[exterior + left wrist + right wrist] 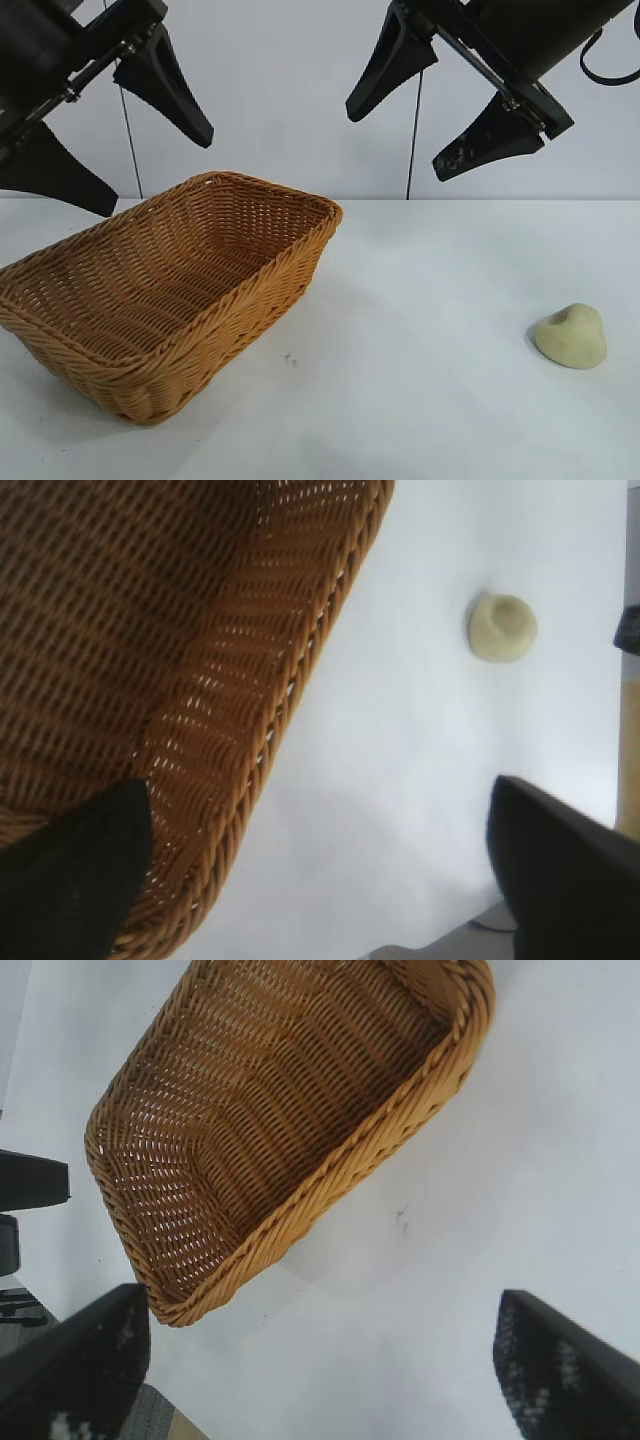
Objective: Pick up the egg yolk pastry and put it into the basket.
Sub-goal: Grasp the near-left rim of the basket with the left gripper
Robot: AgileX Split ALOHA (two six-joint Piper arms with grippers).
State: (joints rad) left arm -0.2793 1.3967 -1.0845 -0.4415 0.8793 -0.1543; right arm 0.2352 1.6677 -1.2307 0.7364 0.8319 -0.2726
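Note:
The egg yolk pastry (571,336), a small pale cream-yellow dome, lies on the white table at the right; the left wrist view shows the pastry (502,627) too, well apart from the basket. The golden-brown wicker basket (175,290) stands empty at the left, and its rim (330,1180) fills much of the right wrist view. My left gripper (155,170) hangs open high above the basket's far left side. High over the table's right half, my right gripper (395,140) is open too, with nothing between its fingers. The pastry does not show in the right wrist view.
A bare stretch of white table (420,330) separates basket and pastry. A small dark speck (291,358) marks the table just right of the basket. Two thin dark seams run down the pale back wall (300,90).

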